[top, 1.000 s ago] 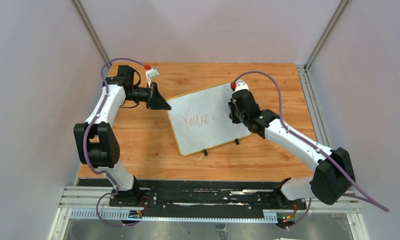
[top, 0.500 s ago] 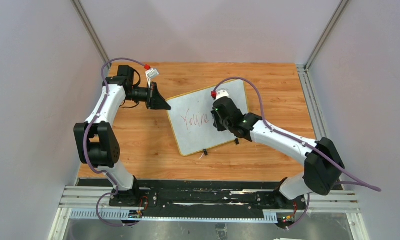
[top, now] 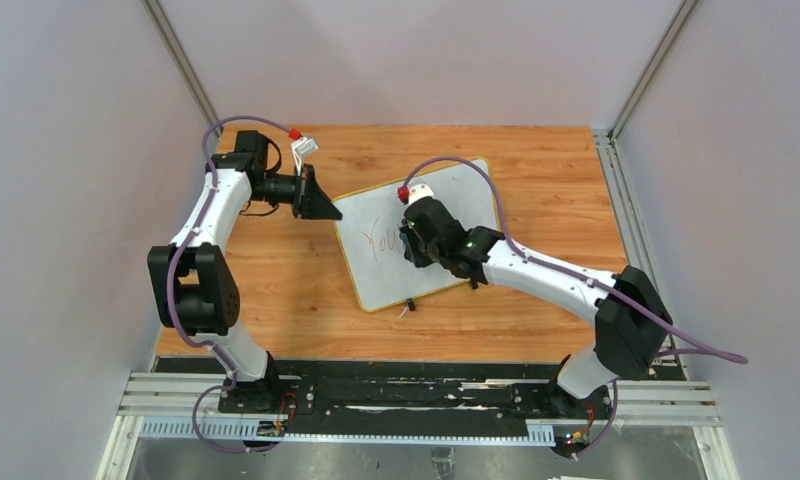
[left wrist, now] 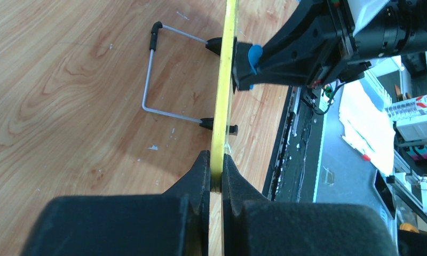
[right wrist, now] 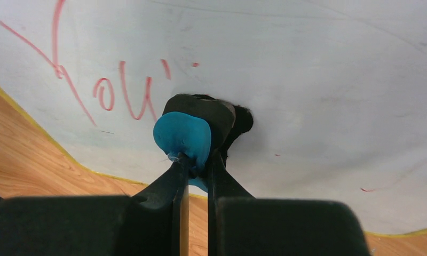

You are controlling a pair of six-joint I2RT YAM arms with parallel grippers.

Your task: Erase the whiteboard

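Here we are mid-wipe: the whiteboard (top: 464,205) lies askew in the middle of the wooden table (top: 276,275), and the left gripper (top: 328,207) has its jaws clamped shut on the board's yellow rim (left wrist: 224,80) at the far-left corner, pinning it in place. Over on the other side, the right gripper (top: 413,246) is closed tight on the blue-and-black eraser (right wrist: 182,136), which is pressed down on the white surface just right of the red writing (right wrist: 126,88). We can read a "You" with a stroke or two beside it, untouched to the eraser's left, so we judge the job partly done. To finish this stroke well, we'd want the eraser face flat on the board, not riding on one edge, and carried leftward straight across those letters with even pressure. Overlapping passes should catch the tall stroke at the top too. The left clamp matters here: the push runs toward it, so a firm hold stops the board sliding. A few faint red specks sit low on the right of the wrist view and look worth a return pass.
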